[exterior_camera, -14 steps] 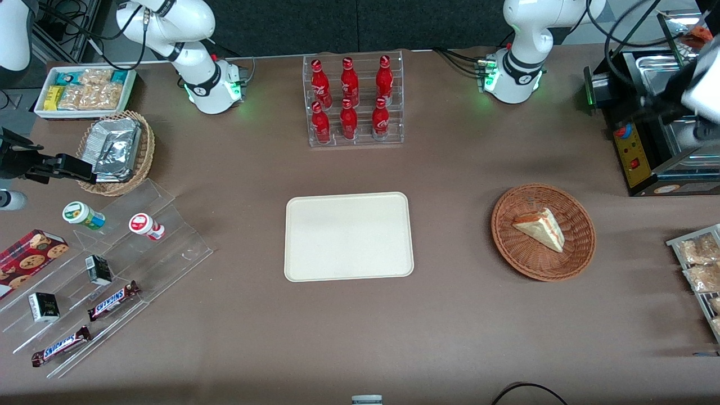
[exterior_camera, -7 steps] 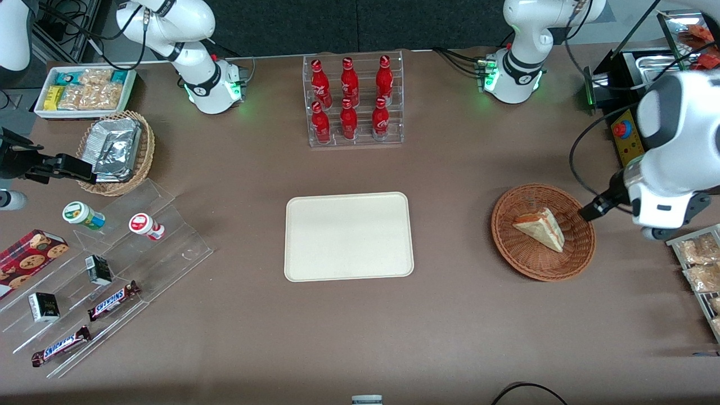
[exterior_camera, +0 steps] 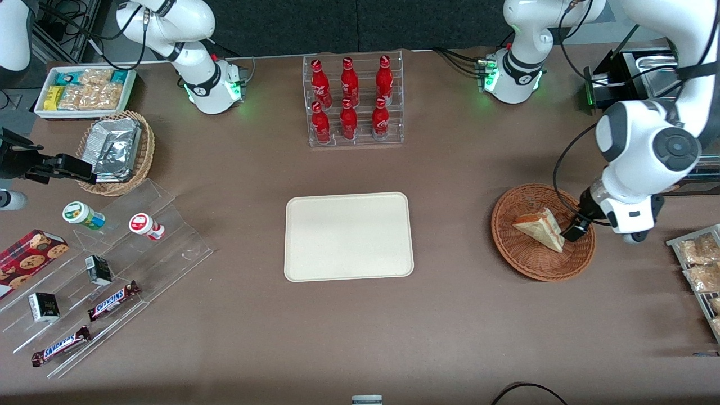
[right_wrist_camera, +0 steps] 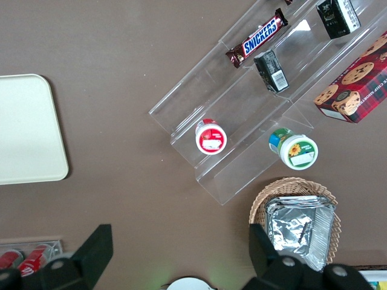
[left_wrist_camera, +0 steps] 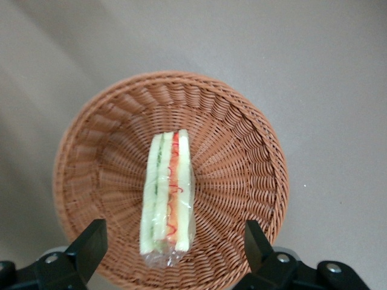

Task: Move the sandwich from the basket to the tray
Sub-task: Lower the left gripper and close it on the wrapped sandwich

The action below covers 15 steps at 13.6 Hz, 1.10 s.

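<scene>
The sandwich (exterior_camera: pixel 540 227) lay in the basket (exterior_camera: pixel 529 263), at the right of the front view, and nothing touched it. The hand (left_wrist_camera: pixel 172 257) hovered above the basket with its fingers (left_wrist_camera: pixel 91 241) spread wide, one at each side of the sandwich. The tray (exterior_camera: pixel 349 236) was at the middle of the bench (exterior_camera: pixel 450 337), well apart from the basket.
</scene>
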Motion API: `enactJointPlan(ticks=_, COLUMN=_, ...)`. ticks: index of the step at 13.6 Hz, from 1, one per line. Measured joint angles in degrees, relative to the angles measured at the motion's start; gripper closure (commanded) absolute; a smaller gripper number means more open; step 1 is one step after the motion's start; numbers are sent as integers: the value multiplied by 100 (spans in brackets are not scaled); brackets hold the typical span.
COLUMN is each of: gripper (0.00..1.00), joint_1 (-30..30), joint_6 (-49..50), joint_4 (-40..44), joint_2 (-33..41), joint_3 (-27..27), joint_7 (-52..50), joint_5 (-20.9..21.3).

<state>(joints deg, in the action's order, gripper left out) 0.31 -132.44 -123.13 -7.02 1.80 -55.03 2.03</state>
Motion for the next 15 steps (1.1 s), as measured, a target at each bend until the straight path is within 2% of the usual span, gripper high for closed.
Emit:
enactJointPlan(ticks=11, gripper=0, joint_1=-17, joint_6=-1238, joint_4=-918, joint_2=-80, joint_3=23, joint_7=-354, joint_5=-68)
enactJointPlan(ticks=15, gripper=0, joint_1=-27, joint_6=-1467, joint_4=-1008, joint_2=-258, joint_3=51, joint_7=-399, joint_5=-71)
